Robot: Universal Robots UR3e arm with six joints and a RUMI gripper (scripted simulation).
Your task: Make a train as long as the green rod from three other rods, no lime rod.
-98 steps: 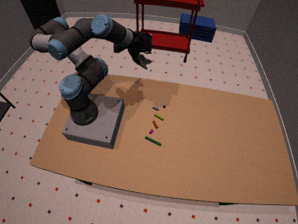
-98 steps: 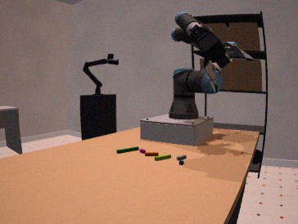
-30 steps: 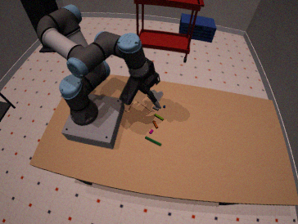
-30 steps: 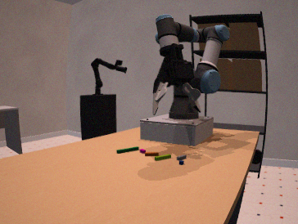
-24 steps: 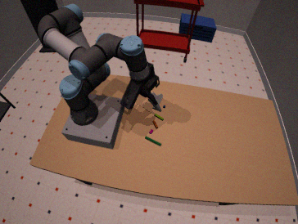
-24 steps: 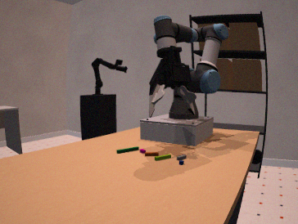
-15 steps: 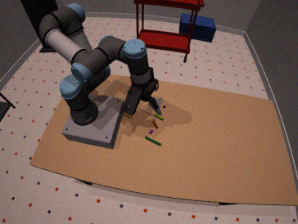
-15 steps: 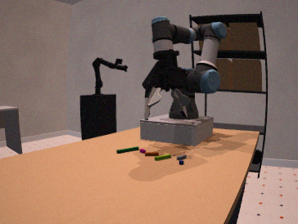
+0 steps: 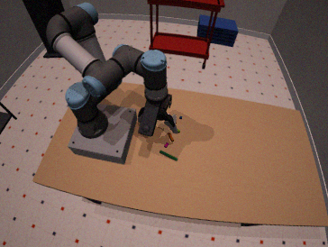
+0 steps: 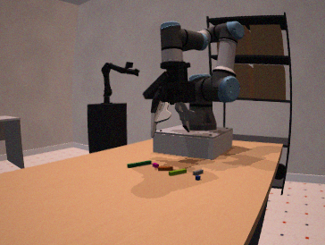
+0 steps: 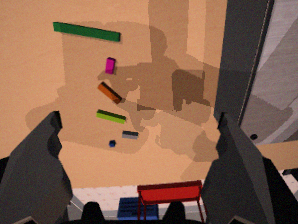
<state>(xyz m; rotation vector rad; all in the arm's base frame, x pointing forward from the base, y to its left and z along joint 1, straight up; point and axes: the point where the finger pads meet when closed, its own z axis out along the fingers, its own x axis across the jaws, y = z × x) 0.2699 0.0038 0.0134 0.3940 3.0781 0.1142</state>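
In the top view, the arm is covering part of the little rods near the claw [image 9: 168, 121], so the grey rod is hiding there. The blue rod [image 9: 180, 117] is looking like a tiny dot. In the wrist view, the picture's edge is cutting off the claw's fingers.

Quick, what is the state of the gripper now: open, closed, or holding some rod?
Gripper: open, holding nothing, above the rods.
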